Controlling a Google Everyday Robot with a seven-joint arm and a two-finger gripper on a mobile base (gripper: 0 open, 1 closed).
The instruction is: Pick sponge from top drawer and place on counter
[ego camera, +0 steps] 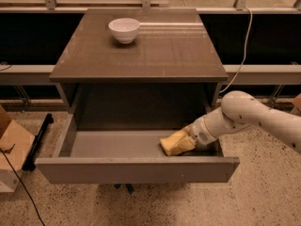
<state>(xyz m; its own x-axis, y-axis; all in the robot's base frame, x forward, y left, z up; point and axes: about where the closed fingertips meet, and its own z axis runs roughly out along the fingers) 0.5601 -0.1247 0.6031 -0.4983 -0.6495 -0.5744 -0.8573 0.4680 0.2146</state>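
The top drawer is pulled wide open below the counter. My arm reaches in from the right, over the drawer's right wall. My gripper is low inside the drawer at its front right, close to the grey floor. A pale yellow mass shows at its tip. I cannot tell the sponge apart from the gripper's own yellow end, and no separate sponge shows elsewhere in the drawer.
A white bowl stands on the counter at the back left. A cardboard box and a black bar lie on the floor to the left. A cable hangs at the right.
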